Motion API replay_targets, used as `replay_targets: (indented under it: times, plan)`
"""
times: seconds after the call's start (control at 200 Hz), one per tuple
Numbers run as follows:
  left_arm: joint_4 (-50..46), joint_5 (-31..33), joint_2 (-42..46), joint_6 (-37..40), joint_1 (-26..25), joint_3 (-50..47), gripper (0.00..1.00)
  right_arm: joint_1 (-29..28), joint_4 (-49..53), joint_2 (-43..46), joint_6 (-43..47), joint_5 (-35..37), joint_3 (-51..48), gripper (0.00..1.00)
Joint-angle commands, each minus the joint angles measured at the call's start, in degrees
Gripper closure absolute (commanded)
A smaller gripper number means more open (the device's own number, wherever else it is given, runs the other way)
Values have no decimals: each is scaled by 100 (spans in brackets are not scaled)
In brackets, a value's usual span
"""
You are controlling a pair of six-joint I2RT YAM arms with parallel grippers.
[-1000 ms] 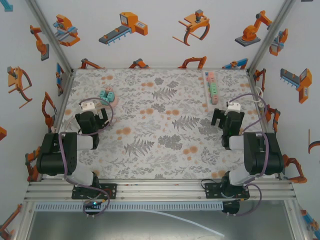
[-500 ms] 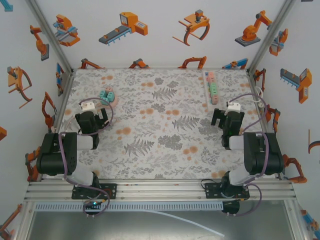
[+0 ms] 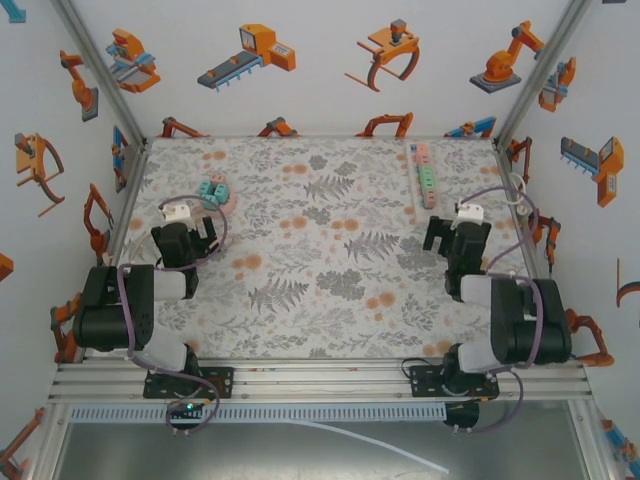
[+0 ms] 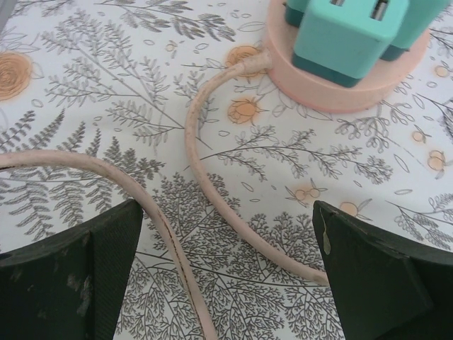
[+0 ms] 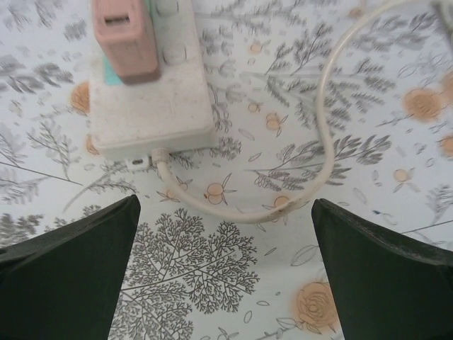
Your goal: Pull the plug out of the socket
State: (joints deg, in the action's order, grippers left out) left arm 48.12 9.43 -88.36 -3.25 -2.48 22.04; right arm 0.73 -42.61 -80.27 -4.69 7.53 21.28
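A round pink socket sits at the top right of the left wrist view with a teal plug seated in it; its pink cable loops down between the fingers of my left gripper, which is open and a short way below the socket. A white power strip carries a pink plug, and a sliver of teal plug shows beside it. My right gripper is open just below the strip's near end, holding nothing.
The strip's white cable curves across the floral mat between the right fingers. Printed walls close in the table on three sides. Both grippers hover near the left and right edges of the mat.
The right arm has shifted slightly, its elbow moving toward the near edge. The left arm has not moved.
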Motion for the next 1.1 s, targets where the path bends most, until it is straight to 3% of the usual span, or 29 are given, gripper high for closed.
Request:
replay_targets:
  times: [0.0, 0.18, 0.29, 0.456, 0.606, 0.856, 0.956, 1.096]
  plan:
    - [-243, -404, 343, 344, -108, 115, 3, 41, 1002, 1017, -352, 330, 263, 1]
    - [-919, 1092, 1606, 480, -708, 80, 3, 32, 2767, 1841, -981, -559, 1248, 2]
    - [-1960, 1118, 2598, 204, -963, 563, 3, 32, 3779, 1558, -1254, -1046, 2126, 2]
    - [-3016, -72, 3138, -453, -1233, 1606, 3, 15, 5568, 110, -1195, -1562, 4032, 2]
    - [-4105, -1117, 2994, -171, -1957, 2602, 3, -19, 7004, -1588, -1017, -1671, 5898, 2]
    - [-5023, -3141, 3039, 680, -3188, 3222, 3, -213, 7051, -3336, -415, -833, 7430, 2]
    - [-5192, -3491, 3070, 981, -3665, 3246, 3, -384, 6869, -3840, -97, -436, 7681, 1]
    - [-5459, -3441, 3014, 1432, -4238, 3241, 3, -478, 6806, -4379, 93, -55, 7912, 1]
